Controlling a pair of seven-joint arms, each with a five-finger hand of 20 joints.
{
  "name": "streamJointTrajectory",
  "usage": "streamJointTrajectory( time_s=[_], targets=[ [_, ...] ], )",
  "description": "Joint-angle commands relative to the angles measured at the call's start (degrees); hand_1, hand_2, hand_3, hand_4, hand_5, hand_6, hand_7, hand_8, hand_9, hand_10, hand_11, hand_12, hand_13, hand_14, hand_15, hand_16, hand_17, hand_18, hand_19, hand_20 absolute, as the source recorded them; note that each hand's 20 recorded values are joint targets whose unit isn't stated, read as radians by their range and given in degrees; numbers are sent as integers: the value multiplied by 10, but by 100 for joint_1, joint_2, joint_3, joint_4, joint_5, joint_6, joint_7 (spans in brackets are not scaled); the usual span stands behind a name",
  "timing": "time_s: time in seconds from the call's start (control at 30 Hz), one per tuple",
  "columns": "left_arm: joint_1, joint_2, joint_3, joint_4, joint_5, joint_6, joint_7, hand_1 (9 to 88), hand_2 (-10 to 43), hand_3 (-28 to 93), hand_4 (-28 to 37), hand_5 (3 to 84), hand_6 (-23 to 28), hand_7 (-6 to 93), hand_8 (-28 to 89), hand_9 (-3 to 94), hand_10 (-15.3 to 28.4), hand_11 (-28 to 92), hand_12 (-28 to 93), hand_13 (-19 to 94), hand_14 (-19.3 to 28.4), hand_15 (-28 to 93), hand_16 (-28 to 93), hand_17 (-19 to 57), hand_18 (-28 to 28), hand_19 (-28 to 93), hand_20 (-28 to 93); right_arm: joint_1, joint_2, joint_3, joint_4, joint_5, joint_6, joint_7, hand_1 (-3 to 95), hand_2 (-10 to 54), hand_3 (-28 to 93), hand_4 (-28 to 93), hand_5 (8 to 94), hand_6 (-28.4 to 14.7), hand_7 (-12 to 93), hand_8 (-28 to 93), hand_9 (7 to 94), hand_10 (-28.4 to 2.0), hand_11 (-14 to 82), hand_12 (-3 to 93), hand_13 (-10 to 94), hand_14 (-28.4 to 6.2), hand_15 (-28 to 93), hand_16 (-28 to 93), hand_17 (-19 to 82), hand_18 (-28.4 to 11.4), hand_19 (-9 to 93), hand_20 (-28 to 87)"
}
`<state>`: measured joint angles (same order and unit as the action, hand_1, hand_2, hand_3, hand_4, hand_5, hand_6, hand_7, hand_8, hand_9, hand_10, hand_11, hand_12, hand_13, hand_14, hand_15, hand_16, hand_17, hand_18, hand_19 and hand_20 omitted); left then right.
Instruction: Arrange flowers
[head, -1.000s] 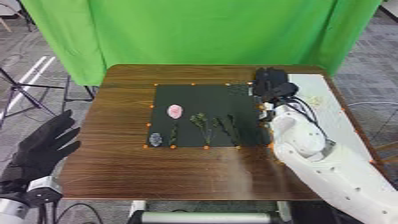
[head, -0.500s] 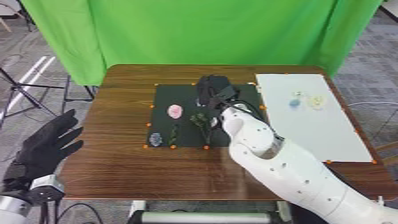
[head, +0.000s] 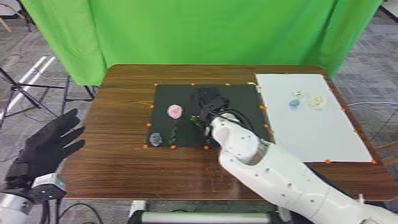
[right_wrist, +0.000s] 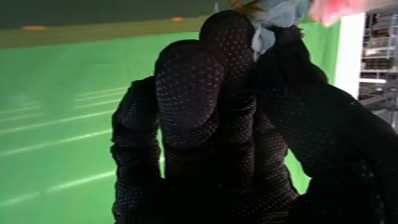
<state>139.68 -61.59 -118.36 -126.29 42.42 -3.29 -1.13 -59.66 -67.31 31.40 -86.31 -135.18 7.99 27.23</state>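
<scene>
Over black mat (head: 247, 94), right robot hand (head: 210, 98) pinches pale-blue flower (right_wrist: 282, 13).

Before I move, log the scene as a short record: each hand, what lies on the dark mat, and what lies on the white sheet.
right hand: above the dark mat, its fingertips and thumb pinching a pale blue flower
left hand: off the table's left side, fingers extended
dark mat: pink flower, grey-blue cluster at the near left corner, green stem right of the cluster
white sheet: blue piece, pale yellow piece and a small pale piece, all in its far half
</scene>
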Motion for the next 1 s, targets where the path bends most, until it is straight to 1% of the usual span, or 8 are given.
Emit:
streamJointTrajectory(
  time_s=[0.03,0.13,0.23,0.37,0.53,0.6,0.83,1.0],
  targets=[
    [55,-13,-17,-6,-20,-36,-33,244,-10,691,-282,218,11,177,-93,174,91,111,203,125,117,138,82,-131,189,362,94,52,-6,21,-51,-204,27,146,465,-95,791,-283,705,26,431,-21,841,-61,202,499,757,-31,575,326,265,-185,769,493],
    [60,-12,-16,-3,-17,-17,-6,243,-10,692,-282,217,10,177,-92,174,92,111,202,125,117,138,82,-131,189,362,94,53,-13,64,-64,-155,19,128,438,-95,783,-283,692,23,425,-27,802,-69,255,473,724,-39,612,300,243,-186,762,508],
    [50,-2,-16,-2,-12,-25,-18,243,-10,692,-282,217,11,178,-92,174,92,111,202,125,117,138,81,-131,189,362,94,53,-18,87,-82,-179,-16,124,393,-95,773,-283,671,26,404,-36,728,-86,364,410,680,-51,654,293,225,-192,757,523],
    [46,4,-6,3,-24,-20,-8,243,-9,692,-282,217,11,177,-93,174,92,111,202,125,117,137,81,-131,189,363,94,65,-3,79,-87,-282,-138,155,335,-95,811,-283,658,32,333,-53,679,-96,441,337,648,-60,681,289,208,-198,753,532],
    [84,-23,-18,-18,-14,7,13,243,-10,692,-282,217,10,178,-93,174,91,111,202,125,117,137,81,-131,189,362,94,45,6,136,-110,-267,-229,132,304,-95,836,-283,640,36,320,-170,667,-96,455,318,642,-61,687,283,204,-200,751,536],
    [68,-7,-12,0,-26,5,15,244,-10,692,-282,217,10,178,-93,174,92,111,202,125,117,138,81,-131,189,362,94,51,17,150,-114,-176,-188,103,295,-95,833,-283,633,35,317,-175,666,-96,456,317,642,-61,687,283,203,-200,752,537],
    [102,-50,-33,-23,-15,7,28,243,-10,693,-282,217,11,179,-93,174,92,111,202,125,117,138,81,-131,190,362,94,10,122,323,-254,-321,-291,335,264,-95,827,-283,591,16,289,-163,647,-101,436,306,634,-69,688,282,194,-206,751,541],
    [129,-96,-32,-48,-11,31,49,243,-10,693,-282,217,11,178,-93,174,93,112,202,125,118,138,81,-131,189,362,94,-43,388,741,-471,-165,-260,744,243,-78,833,-283,543,-5,282,-150,584,-116,427,305,599,-81,689,275,182,-213,752,548]
  ],
)
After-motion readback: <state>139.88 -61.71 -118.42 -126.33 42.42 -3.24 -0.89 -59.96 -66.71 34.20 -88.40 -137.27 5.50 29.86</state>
